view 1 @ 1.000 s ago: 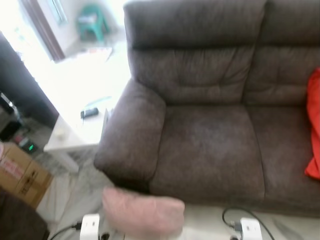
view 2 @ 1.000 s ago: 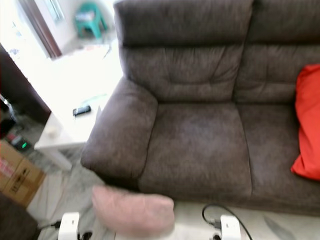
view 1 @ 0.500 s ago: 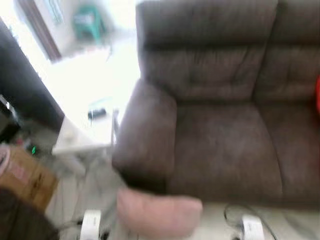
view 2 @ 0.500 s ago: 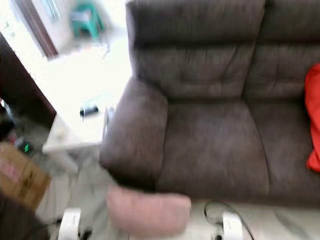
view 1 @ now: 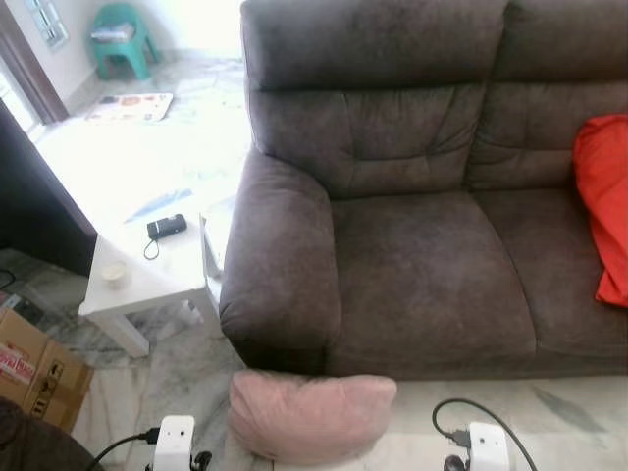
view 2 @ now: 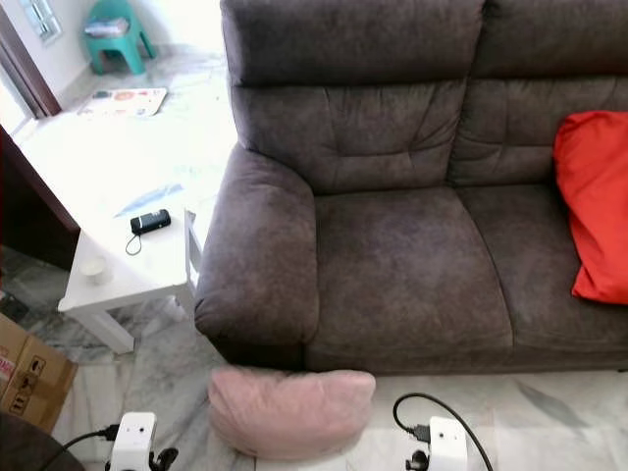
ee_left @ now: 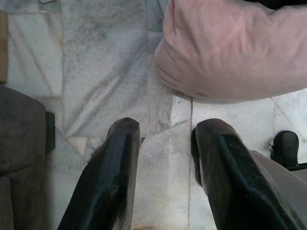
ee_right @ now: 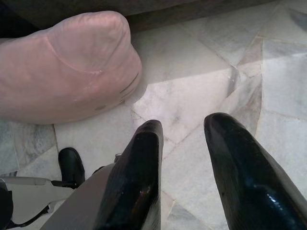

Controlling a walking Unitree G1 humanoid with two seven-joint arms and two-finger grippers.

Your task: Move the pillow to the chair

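1. Pink pillow point(view 1: 312, 416) lies on the marble floor point(view 1: 569, 412), pressed vs. the sofa's front base just below the left armrest point(view 1: 283, 265). Not held by anything.
2. Left pincer point(ee_left: 163, 165): fingers apart, moderately wide, nothing between them. It hangs over bare floor w/ the pillow point(ee_left: 230, 48) just ahead of the tips, not touching.
3. Right pincer point(ee_right: 184, 153): also parted, empty, aimed at the floor; pillow point(ee_right: 62, 67) is near but off to one side of the tips, apart.
4. What changed: head views were smeared a sec ago and the whole frame slid sideways and back, i.e. the camera swung, not the things. Now the pic is sharp, but the body is still moving. Pillow sits at the same spot vs. the armrest as before; sofa, red cushion point(view 1: 603, 211) likewise unmoved.
5. Meaning for the task: my read is the approach is about over and the robot is squared up over the pillow w/ both pincers flanking it, so the grasp phase comes next. Nothing lifted yet; task barely begun.
6. Around: brown sofa point(view 1: 432, 245) fills the mid view, red cushion at its right end. White tabletop point(view 1: 147, 270) left of the armrest carries a small dark device point(view 1: 167, 227) and a little cup point(view 1: 113, 272). Cardboard box point(view 1: 34, 368) further left on the floor.
7. Far back-left a teal plastic chair point(view 1: 123, 37) stands by the wall, prob. the target, though can't be sure. It's well apart from the pillow.
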